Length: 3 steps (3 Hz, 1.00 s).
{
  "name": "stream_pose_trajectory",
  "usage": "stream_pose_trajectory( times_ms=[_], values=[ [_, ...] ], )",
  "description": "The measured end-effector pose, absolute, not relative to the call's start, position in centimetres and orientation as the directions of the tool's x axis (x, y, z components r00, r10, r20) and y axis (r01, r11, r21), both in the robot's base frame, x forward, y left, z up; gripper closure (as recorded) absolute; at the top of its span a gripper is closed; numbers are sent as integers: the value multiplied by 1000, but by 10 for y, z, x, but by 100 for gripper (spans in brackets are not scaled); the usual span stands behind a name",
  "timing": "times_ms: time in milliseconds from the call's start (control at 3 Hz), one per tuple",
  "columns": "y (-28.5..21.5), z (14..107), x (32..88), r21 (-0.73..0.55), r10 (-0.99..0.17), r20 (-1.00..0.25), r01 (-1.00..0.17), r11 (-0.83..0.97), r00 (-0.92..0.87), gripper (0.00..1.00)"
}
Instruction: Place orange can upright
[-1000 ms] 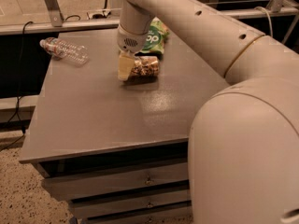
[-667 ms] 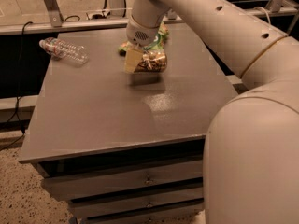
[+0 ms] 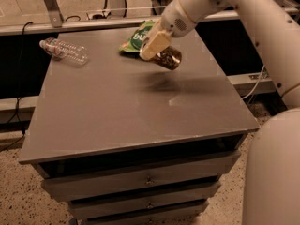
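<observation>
The orange can (image 3: pixel 168 58) is held on its side in the air above the grey table (image 3: pixel 117 107), near the table's back middle. It looks dark and mottled, with its end pointing right. My gripper (image 3: pixel 157 48) is shut on the orange can, with one cream finger (image 3: pixel 153 43) across its left part. The white arm comes in from the upper right. A dark shadow lies on the tabletop below the can.
A green snack bag (image 3: pixel 137 35) lies on the table just behind the gripper. A clear plastic bottle (image 3: pixel 64 51) lies on its side at the back left corner. The table has drawers below its front edge. A rail runs behind the table.
The gripper has lifted the orange can off the tabletop, up and away from the green bag. The can now hangs tilted on its side in the air.
</observation>
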<state>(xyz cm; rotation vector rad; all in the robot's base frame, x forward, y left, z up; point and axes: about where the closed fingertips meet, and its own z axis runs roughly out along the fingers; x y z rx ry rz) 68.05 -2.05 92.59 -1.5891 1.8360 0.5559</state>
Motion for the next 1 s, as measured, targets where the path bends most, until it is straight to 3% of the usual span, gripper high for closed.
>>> stream_pose_trajectory(
  times_ms=[333,1000],
  values=[
    [-43,949,673,-35,-521,-851,-983,179,-65,100],
    [-74,973,658,79,-191,-975,-981,180,-113,100]
  ],
)
